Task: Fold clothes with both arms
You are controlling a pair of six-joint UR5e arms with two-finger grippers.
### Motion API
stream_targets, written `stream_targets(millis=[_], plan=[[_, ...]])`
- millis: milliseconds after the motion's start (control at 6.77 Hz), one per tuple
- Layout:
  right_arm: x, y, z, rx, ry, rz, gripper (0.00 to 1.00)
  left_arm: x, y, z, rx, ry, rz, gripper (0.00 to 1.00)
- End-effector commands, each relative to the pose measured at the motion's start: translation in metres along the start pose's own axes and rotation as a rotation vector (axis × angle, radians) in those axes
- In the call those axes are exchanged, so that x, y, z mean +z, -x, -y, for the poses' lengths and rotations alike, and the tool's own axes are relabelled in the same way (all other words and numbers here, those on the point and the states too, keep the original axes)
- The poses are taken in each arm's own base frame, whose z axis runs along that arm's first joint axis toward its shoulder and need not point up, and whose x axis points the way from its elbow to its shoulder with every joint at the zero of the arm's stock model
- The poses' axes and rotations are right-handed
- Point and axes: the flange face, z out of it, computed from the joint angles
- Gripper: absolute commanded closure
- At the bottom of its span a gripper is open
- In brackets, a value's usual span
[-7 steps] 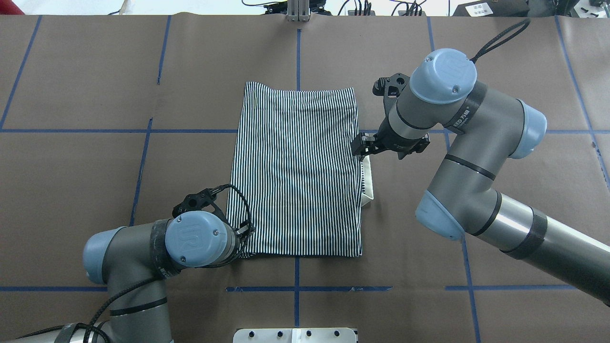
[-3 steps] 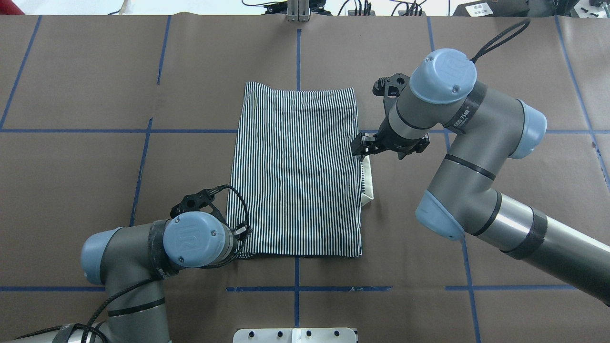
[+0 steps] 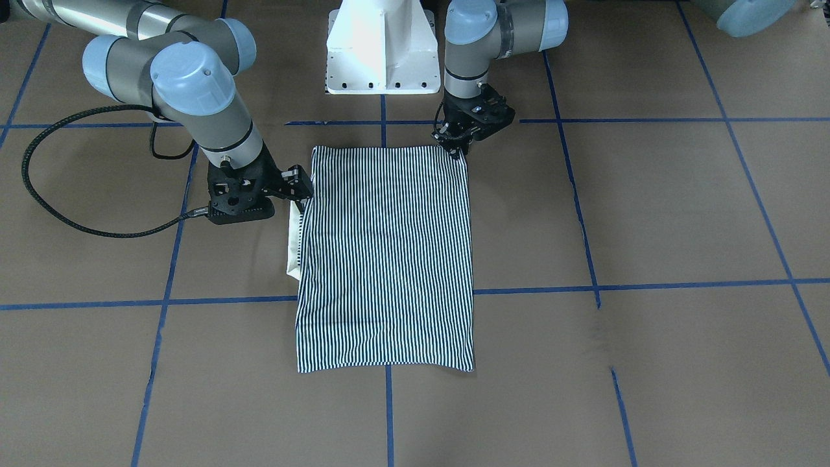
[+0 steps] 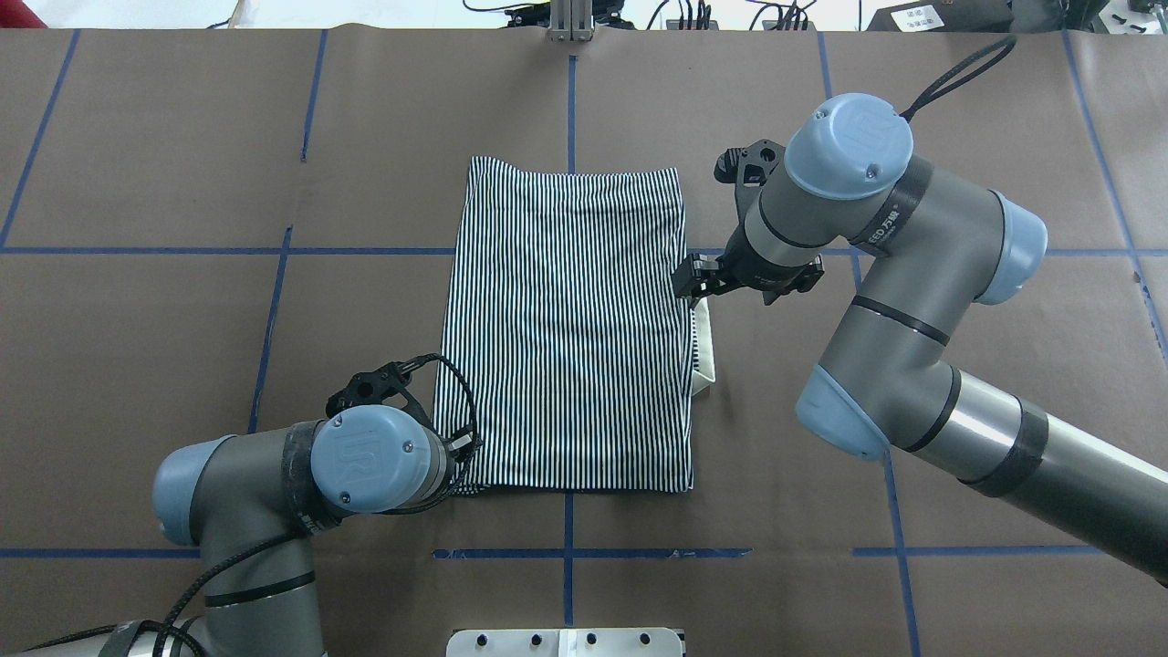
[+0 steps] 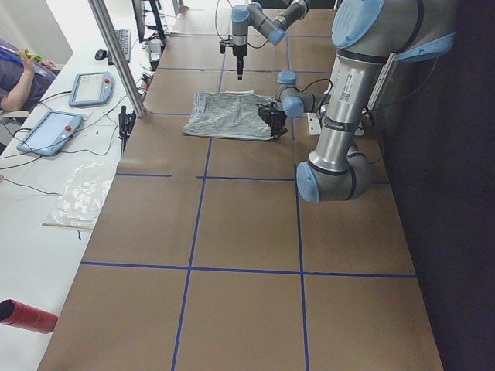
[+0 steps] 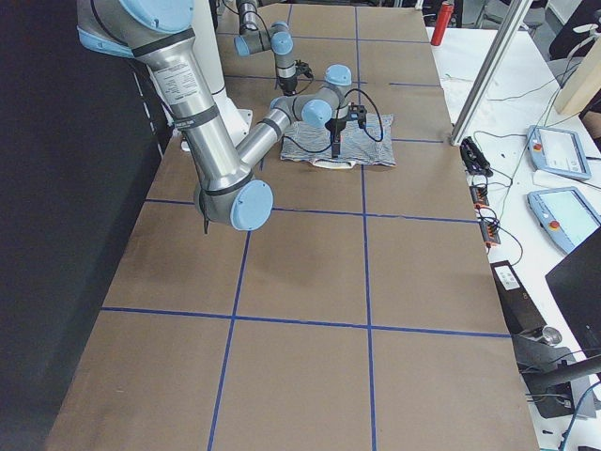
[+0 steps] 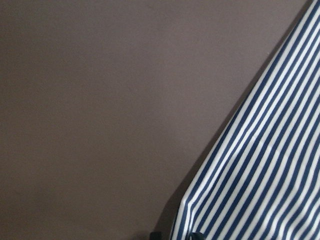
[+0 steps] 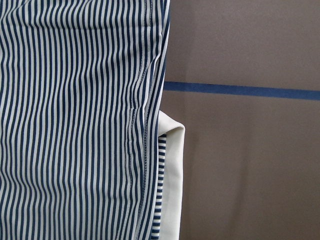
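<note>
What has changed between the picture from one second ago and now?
The left arm hardly moved; the left gripper is at the striped shirt's near corner. It is closing on the cloth. The right arm, the right gripper and the shirt stayed put.

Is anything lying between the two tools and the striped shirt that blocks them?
Nothing visible does. The left tool is at the polo shirt's corner nearest the robot; the right tool is at its side edge, beside the protruding cream collar.
</note>
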Motion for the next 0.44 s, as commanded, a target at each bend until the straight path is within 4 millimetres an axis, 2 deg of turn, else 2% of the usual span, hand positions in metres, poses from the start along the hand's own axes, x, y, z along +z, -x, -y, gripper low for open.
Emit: stream_targets(millis=[0, 295], plan=[[0.0004, -0.0004, 0.0, 0.001, 0.0, -0.001, 0.0, 0.0008, 0.0004, -0.0018, 0.002, 0.0, 0.006, 0.67], [0.001, -0.0012, -0.0002, 0.001, 0.001, -0.002, 0.0, 0.0032, 0.0016, -0.0083, 0.008, 0.005, 0.012, 0.67]])
